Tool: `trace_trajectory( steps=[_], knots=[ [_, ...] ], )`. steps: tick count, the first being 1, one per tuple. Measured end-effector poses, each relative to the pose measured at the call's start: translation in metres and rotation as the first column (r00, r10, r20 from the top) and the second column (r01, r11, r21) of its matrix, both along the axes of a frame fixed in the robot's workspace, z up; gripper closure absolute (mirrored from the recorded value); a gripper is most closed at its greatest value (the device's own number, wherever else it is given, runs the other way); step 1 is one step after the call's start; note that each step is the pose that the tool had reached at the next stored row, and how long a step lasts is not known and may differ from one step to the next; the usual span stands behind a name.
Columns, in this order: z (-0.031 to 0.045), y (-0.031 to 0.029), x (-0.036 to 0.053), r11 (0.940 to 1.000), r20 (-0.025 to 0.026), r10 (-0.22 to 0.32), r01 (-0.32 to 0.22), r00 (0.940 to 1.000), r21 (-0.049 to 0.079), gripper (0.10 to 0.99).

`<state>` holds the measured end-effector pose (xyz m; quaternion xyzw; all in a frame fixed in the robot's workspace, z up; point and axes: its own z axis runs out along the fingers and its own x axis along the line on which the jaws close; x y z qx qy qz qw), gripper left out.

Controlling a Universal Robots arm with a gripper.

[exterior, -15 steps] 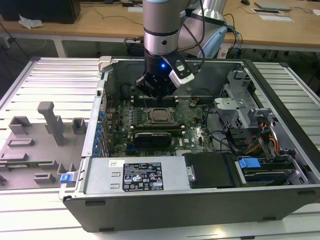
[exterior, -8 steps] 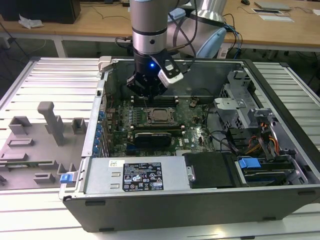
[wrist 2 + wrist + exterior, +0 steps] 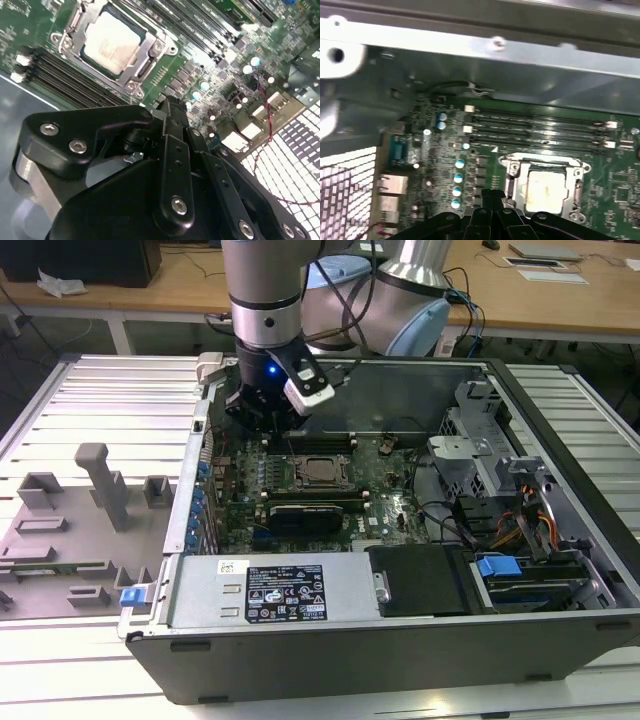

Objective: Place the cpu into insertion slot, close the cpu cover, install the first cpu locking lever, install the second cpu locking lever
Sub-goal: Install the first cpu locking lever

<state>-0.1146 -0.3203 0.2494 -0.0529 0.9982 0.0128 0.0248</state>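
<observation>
The cpu, a small flat square chip with a silvery metal top face, is lying face-up in the insertion slot, the square dark-framed socket. The black end effector is hanging just beside one corner of that socket, apart from the chip. Its fingers are sitting narrow, closed against each other. In the exterior view the end effector is hovering over the far corner of the green motherboard, on the exterior view's left.

The cpu cover, a thin square frame of silvery-grey metal with a large window, is lying flat around the chip, and its screw-headed corners are showing in both wrist views. Long narrow black memory slots are running along one side of the socket, and a row of small blue-topped capacitors is standing along another.

The board is sitting inside an open dark-grey computer case. The case is resting on a ribbed silvery metal tabletop, covering its middle and reaching toward the edge on the exterior view's right. Grey plastic fixture blocks are standing near the tabletop's edge on the exterior view's left, just beside the case.
</observation>
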Motion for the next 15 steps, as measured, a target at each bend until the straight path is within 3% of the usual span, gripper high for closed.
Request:
trace_trajectory(
  steps=[5,8,11,12,14,15],
  knots=[
    [0.0162,0.0000,-0.0002,1.0000,0.0009,0.000,0.000,1.0000,0.000,0.980],
    [0.0190,0.0001,-0.0004,1.0000,0.0016,0.000,0.000,1.0000,0.000,0.980],
    [0.0191,0.0000,-0.0025,0.9991,0.0055,0.000,0.000,1.0000,0.043,0.980],
    [0.0190,0.0000,-0.0032,0.9978,0.0068,0.000,0.000,1.0000,0.066,0.980],
    [0.0190,0.0000,-0.0041,0.9954,0.0084,-0.001,0.000,1.0000,0.096,0.980],
    [0.0190,0.0000,-0.0050,0.9926,0.0095,-0.001,0.000,1.0000,0.122,0.980]
  ],
)
